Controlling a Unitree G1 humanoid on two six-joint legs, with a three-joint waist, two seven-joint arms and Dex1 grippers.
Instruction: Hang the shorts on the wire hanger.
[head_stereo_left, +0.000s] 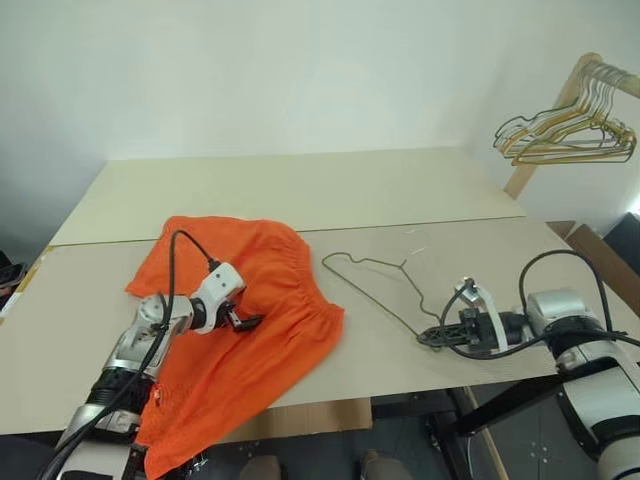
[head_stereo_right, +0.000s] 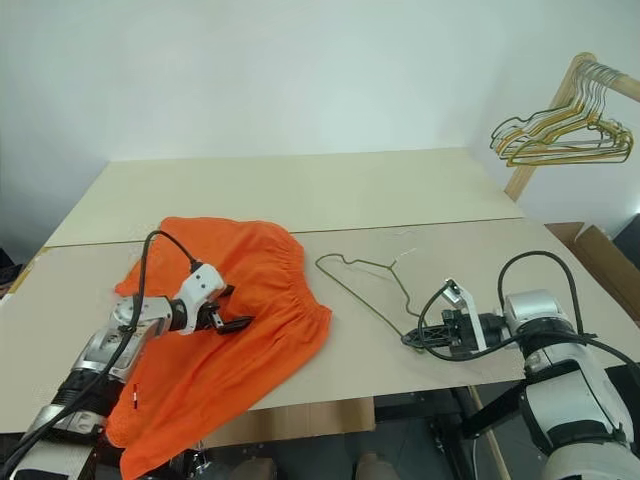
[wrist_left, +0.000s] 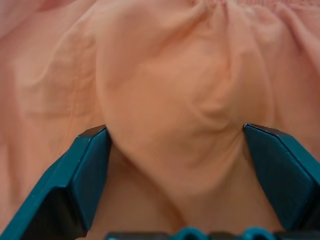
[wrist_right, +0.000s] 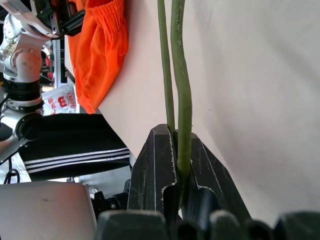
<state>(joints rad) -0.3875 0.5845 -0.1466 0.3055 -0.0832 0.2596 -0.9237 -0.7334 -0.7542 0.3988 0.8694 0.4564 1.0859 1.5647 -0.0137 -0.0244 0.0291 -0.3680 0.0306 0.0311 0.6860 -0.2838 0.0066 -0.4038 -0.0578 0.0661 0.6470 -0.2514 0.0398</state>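
The orange shorts (head_stereo_left: 275, 290) lie crumpled on the left of the table, one part hanging over the front edge. My left gripper (head_stereo_left: 246, 322) is down on the middle of them, open. In the left wrist view a raised fold of the shorts (wrist_left: 165, 100) sits between its spread fingers (wrist_left: 85, 175). The wire hanger (head_stereo_left: 375, 280) lies flat on the table to the right of the shorts, hook away from them. My right gripper (head_stereo_left: 432, 337) is shut on the hanger's near corner. The right wrist view shows the wire (wrist_right: 181, 75) pinched between its fingers.
The table (head_stereo_left: 300, 190) is two pale panels joined by a seam. A bunch of gold and grey hangers (head_stereo_left: 565, 135) hangs from a wooden rack at the far right. A brown box edge (head_stereo_left: 600, 262) stands beside the table's right end.
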